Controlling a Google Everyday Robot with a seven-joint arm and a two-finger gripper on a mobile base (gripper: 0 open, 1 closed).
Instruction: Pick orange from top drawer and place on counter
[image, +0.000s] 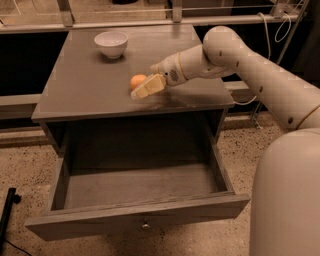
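Top drawer (100, 226): standing pulled open below and nearer than the gripper, its knob (145, 226) facing the camera; no fruit is showing inside it.
Counter (85, 95): lying directly under the gripper, carrying the fruit and a bowl.
Gripper (146, 89): hovering low over the counter's middle at the end of the white arm (250, 60); it is open and has let go of the orange.
Orange (137, 81): sitting on the counter, touching the gripper's far-left side and partly hidden by it.
Handling: the orange is looking light, firm and smooth, so it is likely to roll if nudged; gripping across its widest part seems best.
White bowl (111, 44): resting farther back and left of the gripper, well apart from the orange.
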